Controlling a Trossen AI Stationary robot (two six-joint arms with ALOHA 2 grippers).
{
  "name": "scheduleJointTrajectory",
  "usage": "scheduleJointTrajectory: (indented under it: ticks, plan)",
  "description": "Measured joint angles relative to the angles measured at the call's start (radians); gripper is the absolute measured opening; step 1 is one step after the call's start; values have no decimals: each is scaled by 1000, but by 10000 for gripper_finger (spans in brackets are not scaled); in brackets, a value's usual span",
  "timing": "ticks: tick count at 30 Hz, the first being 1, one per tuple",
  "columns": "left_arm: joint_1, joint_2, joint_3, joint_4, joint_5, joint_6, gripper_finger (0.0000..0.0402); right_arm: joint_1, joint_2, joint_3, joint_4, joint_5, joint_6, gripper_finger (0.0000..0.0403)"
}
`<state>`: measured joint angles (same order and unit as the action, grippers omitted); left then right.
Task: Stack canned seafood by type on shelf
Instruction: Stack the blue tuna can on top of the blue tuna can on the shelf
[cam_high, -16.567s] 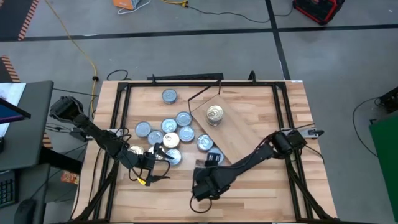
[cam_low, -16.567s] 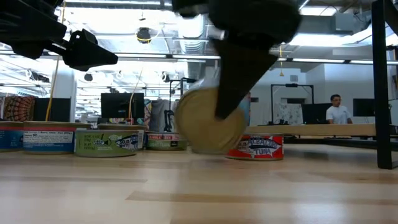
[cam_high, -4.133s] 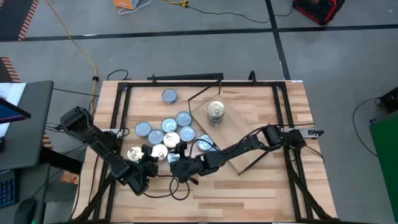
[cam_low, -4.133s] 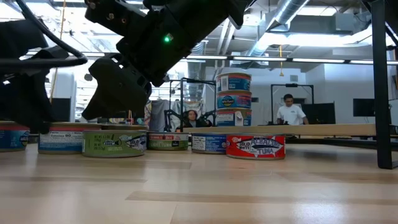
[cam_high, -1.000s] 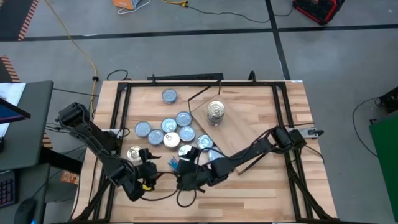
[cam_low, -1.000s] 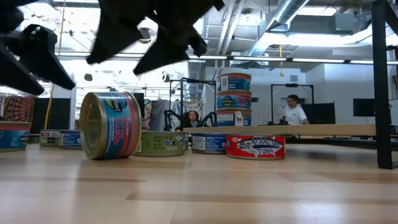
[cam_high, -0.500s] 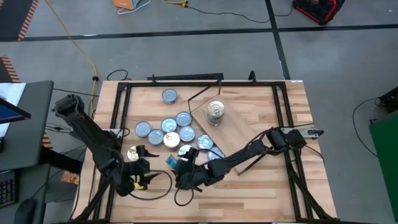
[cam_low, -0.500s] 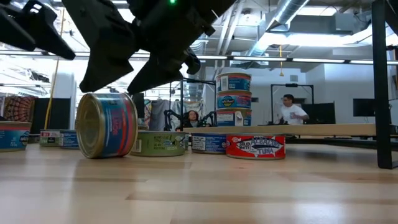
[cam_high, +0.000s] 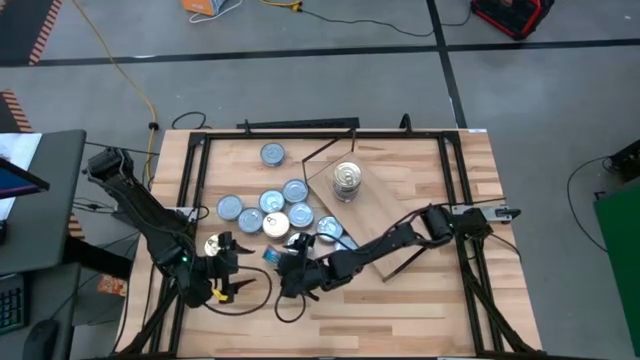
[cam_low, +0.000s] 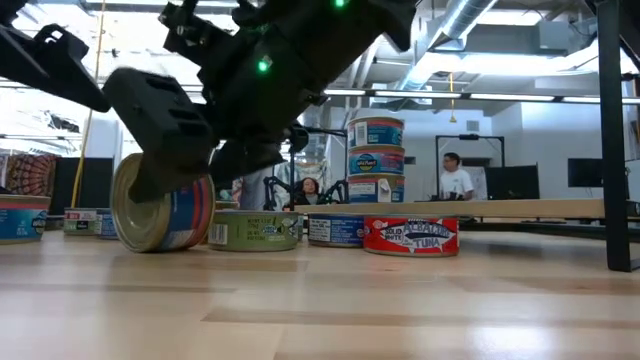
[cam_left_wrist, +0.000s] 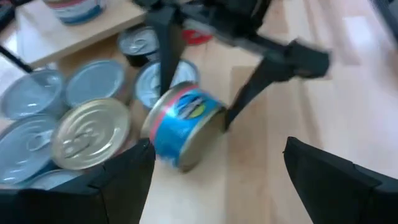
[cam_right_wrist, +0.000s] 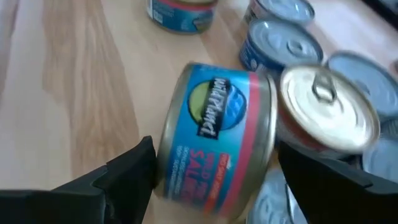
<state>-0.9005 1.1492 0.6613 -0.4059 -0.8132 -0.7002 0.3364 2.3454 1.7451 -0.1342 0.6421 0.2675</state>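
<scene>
A blue-labelled tin (cam_right_wrist: 217, 140) stands on its rim on the tabletop, near the front of the tin cluster (cam_high: 270, 205). My right gripper (cam_right_wrist: 214, 158) is open around it, one finger by each flat end; it shows in the high view (cam_high: 285, 268) and hangs over the tin (cam_low: 160, 205) in the low view. My left gripper (cam_left_wrist: 217, 162) is open and holds nothing, a little to the tin's left (cam_high: 225, 268). The other tins lie flat. The shelf (cam_high: 385, 215) carries a stack of three tins (cam_low: 376, 160). My right gripper straddles the blue-labelled tin, slanting down from the table's right. One finger (cam_right_wrist: 127, 174) stands by one flat end and the other finger (cam_right_wrist: 329, 180) by the opposite end. I cannot tell whether either finger touches it. The tin's rim (cam_low: 150, 245) rests on the table.
A gold-lidded tin (cam_high: 215, 245) lies by my left gripper. A red-labelled tin (cam_low: 410, 238) lies by the shelf's near edge. A dark metal frame (cam_high: 300, 135) borders the table. Bare tabletop (cam_high: 400, 310) lies along the near edge. A person (cam_low: 455, 180) stands in the room behind.
My right gripper has come down and toward the table's left, over the upright tin, so its open fingers now straddle it. The tin has rolled a little toward the table's left and stays on its rim. My left gripper has drawn back slightly toward the left.
</scene>
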Motion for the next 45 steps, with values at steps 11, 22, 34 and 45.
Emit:
scheduleJointTrajectory:
  ticks: [11,22,34,45]
  plan:
    - [-1,-29,38,-32,61,29,343,-26,-5,0,22,-127,-126,227]
    - [5,-142,-26,275,156,453,343,-18,-184,0,-198,5,-235,211]
    - [183,-311,-188,463,376,609,343,-27,-401,0,-530,216,-255,215]
    - [271,-582,-305,478,118,596,343,-42,-482,0,-871,366,-210,220]
